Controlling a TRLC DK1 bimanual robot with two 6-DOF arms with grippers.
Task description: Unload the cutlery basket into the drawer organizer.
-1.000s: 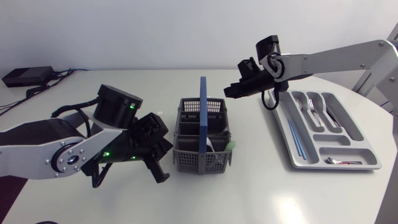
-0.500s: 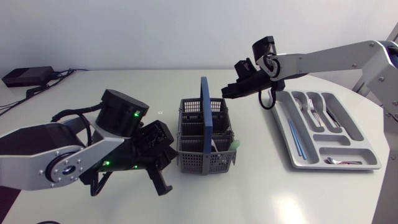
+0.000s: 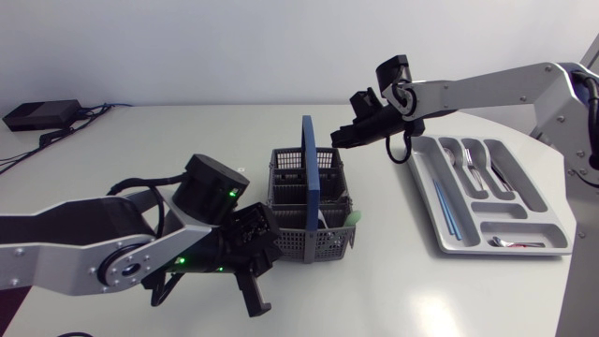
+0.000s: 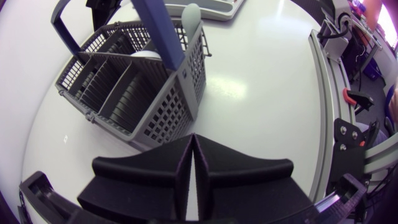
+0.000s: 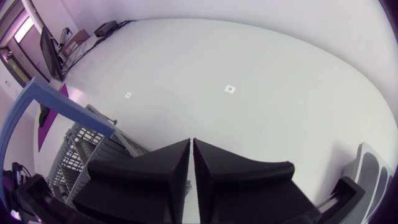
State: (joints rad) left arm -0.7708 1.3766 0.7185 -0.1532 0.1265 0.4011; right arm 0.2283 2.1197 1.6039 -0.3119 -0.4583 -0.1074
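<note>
The only print I can see is on the small square white stickers (image 5: 229, 89) stuck to the white table (image 3: 393, 290), and their marks are too small to read. The grey plastic lattice cutlery basket (image 3: 285, 192) stands upright near the middle of the table. A tall blue hoop handle (image 3: 306, 178) rises over its centre, and inner walls split it into compartments. A pale green rounded piece (image 3: 350, 217) pokes out at the corner towards the tray, and something white (image 3: 318, 217) shows inside beside the handle. Well apart on that side lies the light grey drawer organizer (image 3: 505, 223), a shallow tray of long slots. Silver cutlery (image 3: 473, 164) lies in its far slots, thin blue sticks (image 3: 443, 201) in the long slot nearest the basket, and one more silver piece (image 3: 515, 243) in the crosswise slot at its near end. The left hand (image 4: 194, 140) sits low over the table with its two black wedge fingers pressed flat together, holding nothing. The basket's near lower corner is just ahead of its fingertips, and I cannot tell whether they touch. The right hand (image 3: 348, 137) hovers above the table behind the basket's far corner, between basket and organizer. Its fingers are also closed on each other with nothing in them, and the basket is below and to one side of it.
</note>
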